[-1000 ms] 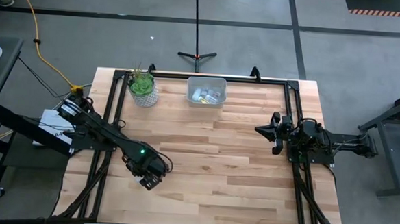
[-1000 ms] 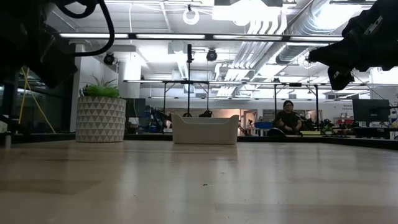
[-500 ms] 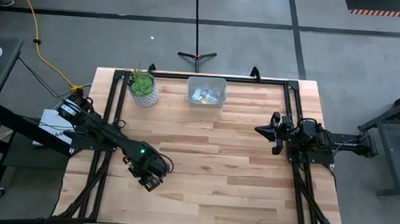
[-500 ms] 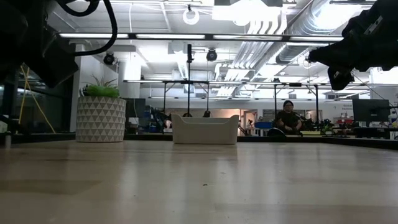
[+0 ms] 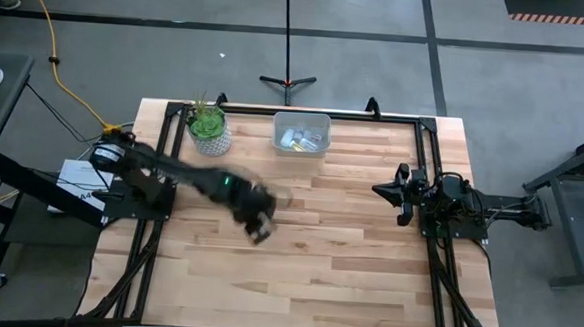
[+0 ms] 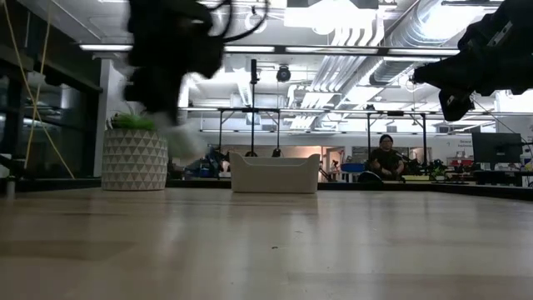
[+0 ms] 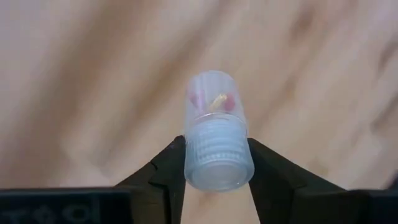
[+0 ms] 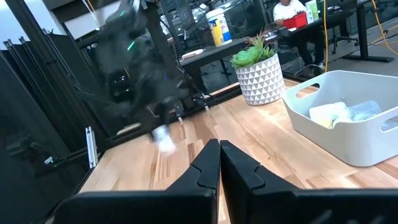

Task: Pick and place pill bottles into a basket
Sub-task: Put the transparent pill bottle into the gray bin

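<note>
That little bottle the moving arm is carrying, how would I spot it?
Start at the wooden table and find the left gripper, near its middle. Between its dark fingers sits a small clear pill bottle, gripped at its ribbed white cap. The other bottles lie in the basket.

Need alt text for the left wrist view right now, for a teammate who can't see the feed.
The left gripper is shut on a small clear pill bottle, its two dark fingers clamping the ribbed white cap. A few reddish and yellowish pills show inside the bottle. Behind it is only blurred pale wooden table.
</note>
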Motion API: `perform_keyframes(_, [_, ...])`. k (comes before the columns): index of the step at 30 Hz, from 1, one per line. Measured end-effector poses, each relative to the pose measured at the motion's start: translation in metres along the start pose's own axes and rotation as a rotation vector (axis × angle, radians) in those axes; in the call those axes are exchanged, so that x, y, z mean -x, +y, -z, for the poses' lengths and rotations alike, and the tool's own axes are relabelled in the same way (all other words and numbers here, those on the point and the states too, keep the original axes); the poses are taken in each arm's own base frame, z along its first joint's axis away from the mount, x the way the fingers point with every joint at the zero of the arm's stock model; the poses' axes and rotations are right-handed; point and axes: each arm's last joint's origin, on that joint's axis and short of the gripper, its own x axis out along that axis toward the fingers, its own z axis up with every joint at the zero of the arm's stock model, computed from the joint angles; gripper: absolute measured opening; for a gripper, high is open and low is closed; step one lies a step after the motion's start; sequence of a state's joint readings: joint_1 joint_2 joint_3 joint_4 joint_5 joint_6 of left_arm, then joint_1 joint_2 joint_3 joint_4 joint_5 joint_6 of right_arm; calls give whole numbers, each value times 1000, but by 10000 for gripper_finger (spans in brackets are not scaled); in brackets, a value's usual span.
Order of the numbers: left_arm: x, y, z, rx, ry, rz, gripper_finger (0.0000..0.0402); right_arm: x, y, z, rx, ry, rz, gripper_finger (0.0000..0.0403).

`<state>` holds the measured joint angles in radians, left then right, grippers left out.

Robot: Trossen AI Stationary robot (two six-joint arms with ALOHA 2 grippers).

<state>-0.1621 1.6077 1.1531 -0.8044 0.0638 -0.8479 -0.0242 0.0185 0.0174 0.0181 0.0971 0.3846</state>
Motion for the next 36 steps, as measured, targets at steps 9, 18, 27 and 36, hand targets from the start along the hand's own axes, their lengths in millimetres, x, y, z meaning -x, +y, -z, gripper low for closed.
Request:
perform_keyframes(9, [53,67,-113,13,-476,-22,189,0,0,0,0,0,0,3])
perform_keyframes(18, [63,135,-156,83,-650,-135,173,0,0,0,-26,-1,0,2])
perform_keyframes(27, [29,164,-175,115,-601,-208,184,0,0,0,-71,1,1,3])
perform_keyframes(36, [18,168,-183,134,-643,-265,206,0,0,0,-72,0,1,2])
